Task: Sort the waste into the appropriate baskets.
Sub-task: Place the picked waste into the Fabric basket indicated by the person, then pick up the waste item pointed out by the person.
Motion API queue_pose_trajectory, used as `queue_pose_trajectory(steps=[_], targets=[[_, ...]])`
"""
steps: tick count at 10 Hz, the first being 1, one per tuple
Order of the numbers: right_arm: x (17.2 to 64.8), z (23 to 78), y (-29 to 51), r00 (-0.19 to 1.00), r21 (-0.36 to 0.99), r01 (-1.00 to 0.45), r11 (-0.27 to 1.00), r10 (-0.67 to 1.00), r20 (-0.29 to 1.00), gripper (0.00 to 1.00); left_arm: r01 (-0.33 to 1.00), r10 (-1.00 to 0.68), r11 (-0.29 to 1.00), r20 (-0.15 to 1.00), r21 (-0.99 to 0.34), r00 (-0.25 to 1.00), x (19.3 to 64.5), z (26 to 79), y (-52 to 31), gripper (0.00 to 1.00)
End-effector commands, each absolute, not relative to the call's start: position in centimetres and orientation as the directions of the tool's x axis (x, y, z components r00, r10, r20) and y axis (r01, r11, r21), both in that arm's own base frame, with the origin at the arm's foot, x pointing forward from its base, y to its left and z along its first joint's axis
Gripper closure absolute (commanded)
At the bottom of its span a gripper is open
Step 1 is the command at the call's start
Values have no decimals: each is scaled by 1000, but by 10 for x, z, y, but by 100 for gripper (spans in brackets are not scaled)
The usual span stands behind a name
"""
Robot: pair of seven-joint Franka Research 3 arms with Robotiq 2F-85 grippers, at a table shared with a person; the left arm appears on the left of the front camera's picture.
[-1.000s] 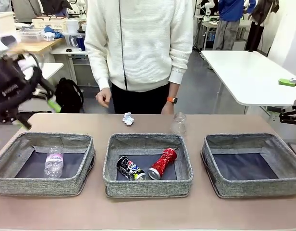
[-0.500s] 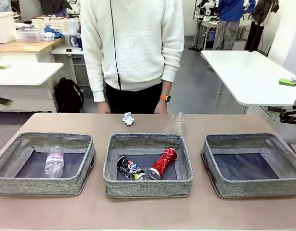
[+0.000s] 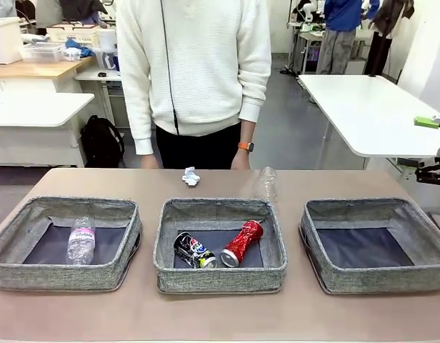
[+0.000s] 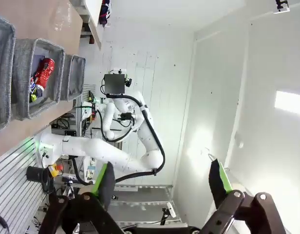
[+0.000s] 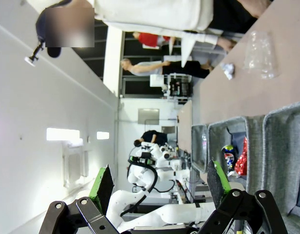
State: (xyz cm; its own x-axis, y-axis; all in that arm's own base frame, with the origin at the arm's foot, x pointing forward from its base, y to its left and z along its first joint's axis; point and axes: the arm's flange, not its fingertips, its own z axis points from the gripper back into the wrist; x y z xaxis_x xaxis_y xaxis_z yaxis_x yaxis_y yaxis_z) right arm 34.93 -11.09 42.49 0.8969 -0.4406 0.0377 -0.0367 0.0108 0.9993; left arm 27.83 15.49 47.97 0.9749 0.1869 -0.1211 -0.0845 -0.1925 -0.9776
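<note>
Grey woven fabric formed 3 baskets across the lower half of the front view. The left basket (image 3: 63, 275) held the clear plastic bottle (image 3: 81, 240), lying flat. The middle basket (image 3: 220, 279) held the crushed dark can (image 3: 193, 251) and the crushed red can (image 3: 241, 243), side by side. The right basket (image 3: 377, 280) showed a bare dark floor. At frame centre, beyond the middle basket, 2 items lay on the table (image 3: 220, 314): the crumpled paper wad (image 3: 191, 176) and, to its right, the clear plastic cup (image 3: 266, 184).

The left gripper (image 4: 160, 180) stood with its jaws wide apart, gripping nothing, well clear of the table. The right gripper (image 5: 159, 187) stood the same way.

Handling, as judged: the cup looked thin-walled, light and easily crushed, with smooth sides that could slip. Take hold across its body with gentle closure. The wad looked soft, light and compressible; a pinch across its middle should suffice.
</note>
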Motion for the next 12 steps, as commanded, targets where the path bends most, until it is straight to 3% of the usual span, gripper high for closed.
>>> queue_pose_trajectory(steps=[1, 12], targets=[[350, 426, -110, 894, 998, -63, 2, -445, 57, 0, -19, 207, -193, -59, -981, 976, 271, 494, 157, 0], [350, 426, -110, 894, 998, -63, 2, -445, 57, 0, -19, 207, -193, -59, -981, 976, 271, 494, 157, 0]])
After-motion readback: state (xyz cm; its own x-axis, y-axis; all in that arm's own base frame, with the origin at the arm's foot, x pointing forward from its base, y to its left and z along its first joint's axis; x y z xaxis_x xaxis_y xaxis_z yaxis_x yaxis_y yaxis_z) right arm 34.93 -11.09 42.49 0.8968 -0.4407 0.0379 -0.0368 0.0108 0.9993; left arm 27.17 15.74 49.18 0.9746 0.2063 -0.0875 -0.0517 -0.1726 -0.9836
